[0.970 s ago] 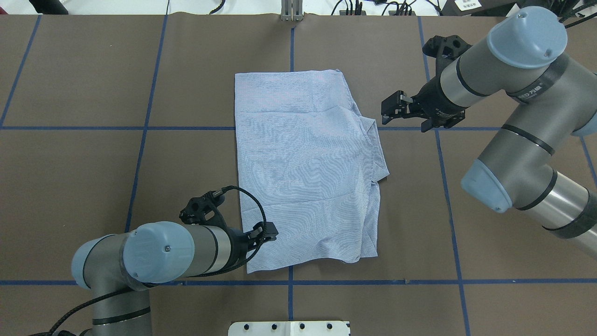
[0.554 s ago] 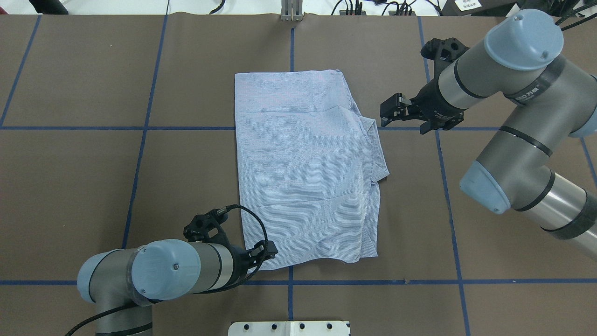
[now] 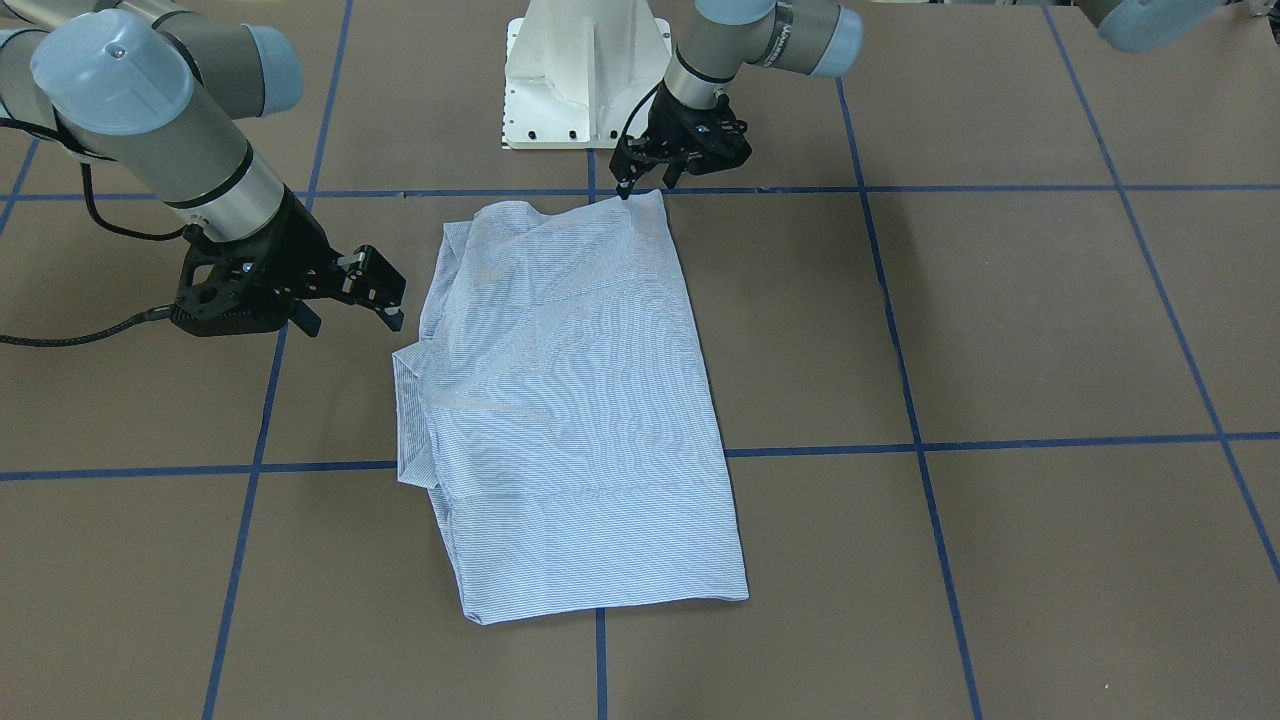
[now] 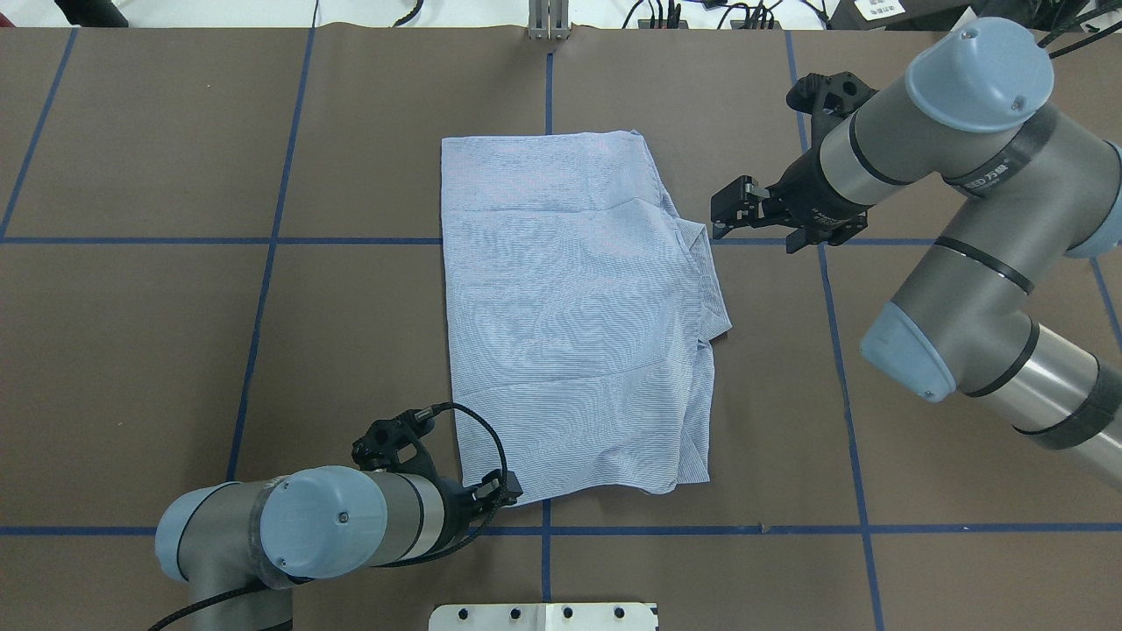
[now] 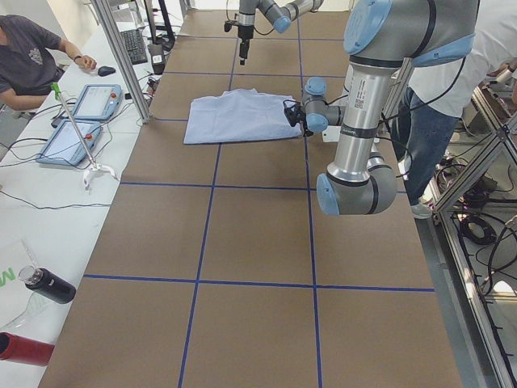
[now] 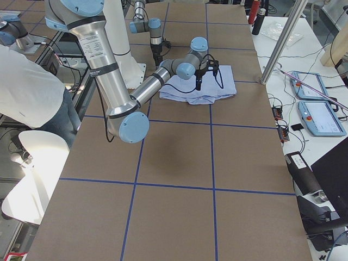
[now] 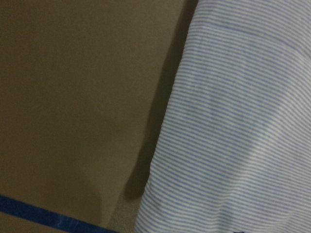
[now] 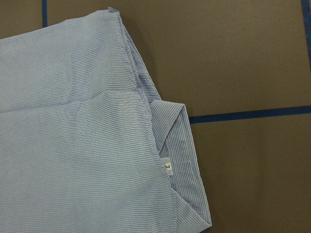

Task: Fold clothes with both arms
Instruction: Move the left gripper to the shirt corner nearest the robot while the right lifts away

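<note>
Light blue-and-white striped cloth shirt (image 4: pixel 570 324), folded, centre frame, long axis top-to-bottom: black left gripper (image 4: pixel 508 487) at its lower-left corner, grip indiscernible; black right gripper (image 4: pixel 720 214) parted, empty, beside upper-right collar (image 4: pixel 704 263), slightly farther off.

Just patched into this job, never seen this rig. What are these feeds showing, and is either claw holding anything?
This is a two-armed robot at a brown table taped with a blue grid. One camera looks down from behind the robot, one faces it from across the table, two look along the table from its ends, and one sits on each wrist. A folded blue-and-white striped shirt lies flat in the middle, collar toward the robot's right; the right wrist camera shows its neck label. The right gripper is open beside the collar, holding nothing. The left gripper is at the shirt's near corner; its fingers look open, so probably no grip yet.
</note>
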Robot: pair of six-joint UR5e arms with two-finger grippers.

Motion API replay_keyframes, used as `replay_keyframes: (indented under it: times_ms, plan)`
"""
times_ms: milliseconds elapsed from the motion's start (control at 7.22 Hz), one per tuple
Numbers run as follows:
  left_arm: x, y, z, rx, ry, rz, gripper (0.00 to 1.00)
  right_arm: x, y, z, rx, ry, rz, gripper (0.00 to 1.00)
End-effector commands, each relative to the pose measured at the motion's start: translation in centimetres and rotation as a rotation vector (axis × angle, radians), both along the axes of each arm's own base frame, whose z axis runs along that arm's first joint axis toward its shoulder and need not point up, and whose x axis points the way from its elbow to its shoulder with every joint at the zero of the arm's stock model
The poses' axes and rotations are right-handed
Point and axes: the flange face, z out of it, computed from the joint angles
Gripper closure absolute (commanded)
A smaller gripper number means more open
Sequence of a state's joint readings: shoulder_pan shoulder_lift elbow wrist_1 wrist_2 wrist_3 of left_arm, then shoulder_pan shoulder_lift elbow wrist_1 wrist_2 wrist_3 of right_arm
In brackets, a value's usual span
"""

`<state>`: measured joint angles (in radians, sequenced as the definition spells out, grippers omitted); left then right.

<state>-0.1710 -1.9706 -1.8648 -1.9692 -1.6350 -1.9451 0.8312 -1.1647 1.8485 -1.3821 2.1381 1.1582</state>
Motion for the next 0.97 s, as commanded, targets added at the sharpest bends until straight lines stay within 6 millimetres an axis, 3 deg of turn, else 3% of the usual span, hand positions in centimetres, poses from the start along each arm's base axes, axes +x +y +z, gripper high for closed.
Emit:
replay_keyframes:
  times_ms: [0, 831]
  plan:
    - [-0.01, -0.23, 0.01, -0.001, -0.006, -0.004, 0.22, 0.06, 0.06, -0.16, 0.002, -0.003, -0.001, 0.00]
    - [-0.03, -0.90, 0.26, -0.002, -0.012, -0.016, 0.32, 0.08, 0.07, -0.31, 0.005, -0.005, 0.000, 0.00]
